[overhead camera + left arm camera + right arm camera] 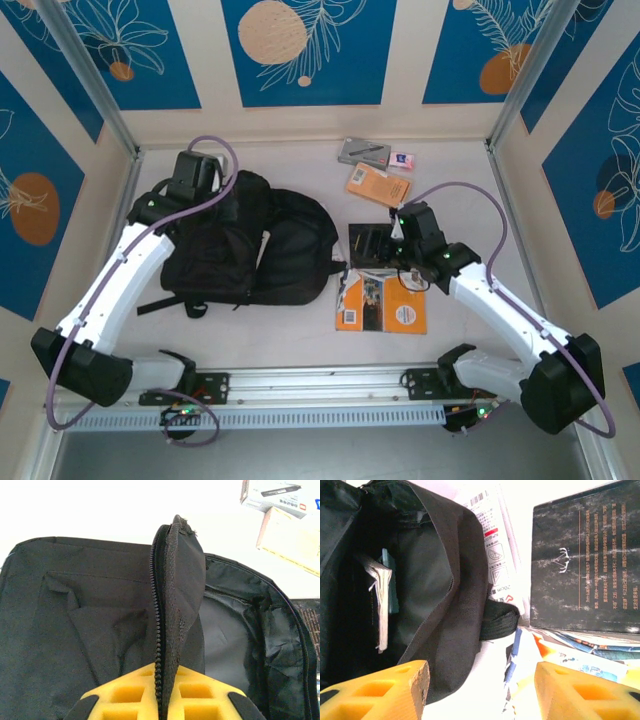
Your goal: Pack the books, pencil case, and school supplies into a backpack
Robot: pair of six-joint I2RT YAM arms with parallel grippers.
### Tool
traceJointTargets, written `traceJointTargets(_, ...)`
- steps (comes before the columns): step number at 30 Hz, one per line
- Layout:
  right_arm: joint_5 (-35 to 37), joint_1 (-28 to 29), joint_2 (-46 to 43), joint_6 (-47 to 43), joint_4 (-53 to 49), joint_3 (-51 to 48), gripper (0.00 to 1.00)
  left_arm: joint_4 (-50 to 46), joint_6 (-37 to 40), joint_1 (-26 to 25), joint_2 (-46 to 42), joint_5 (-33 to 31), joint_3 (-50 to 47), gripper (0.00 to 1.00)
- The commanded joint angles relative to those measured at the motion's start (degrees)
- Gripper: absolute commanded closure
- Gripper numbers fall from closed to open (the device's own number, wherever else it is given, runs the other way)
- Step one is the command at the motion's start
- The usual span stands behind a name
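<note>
Black backpack [250,250]: lay in the left half of the top view, left of the books, mouth open.
Left gripper [161,685]: clenched on the backpack's zip edge, which stood upright at the centre of the left wrist view.
Right gripper [481,672]: released, fingers apart with nothing between them, over the backpack's right edge and the books.
Inside backpack: a teal calculator [390,580] beside a thin book's white page edges, left of the right wrist view.
Black book [372,245]: just right of the backpack, its near edge over orange books [385,310].
Strip packet [492,545]: between backpack and black book.
Pencil case [362,151], eraser [402,160], single orange book [378,185]: close together, upper middle of the top view.
</note>
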Motion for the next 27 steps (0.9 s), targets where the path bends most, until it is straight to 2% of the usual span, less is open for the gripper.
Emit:
traceJointTargets(1, -0.2, 0.1, -2.1, 0.9, -2.1, -1.5, 0.41, 2.5, -1.0, 0.6, 1.6, 4.6, -0.9, 1.0)
traceJointTargets(4, 1.2, 0.1, -3.7, 1.8, -3.1, -2.7, 0.41, 2.3, -1.0, -2.4, 4.1, 5.0, -1.2, 1.0)
traceJointTargets(9, 9.4, -2.3, -2.5, 5.7, -11.3, -1.8, 0.38, 5.8, -2.3, -10.1, 7.3, 4.9, -4.4, 0.87)
traceJointTargets(13, 14.4, -6.6, -1.2, 9.8, -17.1, -2.0, 0.38, 8.9, -3.9, -14.4, 11.3, 7.0, -6.2, 0.71)
traceJointTargets(18, 14.3, -14.0, -2.3, 12.6, -17.0, -5.7, 0.37, 13.6, -6.1, -14.8, 11.0, 11.6, -9.3, 0.48)
traceJointTargets(22, 11.1, -22.4, -0.7, 13.5, -15.2, -8.1, 0.28, 14.1, -6.4, -15.9, 7.4, 13.2, -8.8, 0.36)
traceJointTargets(23, 10.5, -23.9, -0.1, 13.6, -14.6, -8.6, 0.07, 14.1, -6.2, -16.5, 6.4, 13.6, -8.8, 0.32)
traceJointTargets(24, 9.6, -25.5, 0.9, 13.7, -14.0, -9.0, 0.04, 14.1, -6.0, -17.2, 5.3, 13.7, -8.9, 0.27)
traceJointTargets(27, 6.1, -28.2, 3.7, 12.5, -10.7, -9.6, 0.03, 14.0, -5.8, -19.9, 2.7, 12.4, -9.3, 0.19)
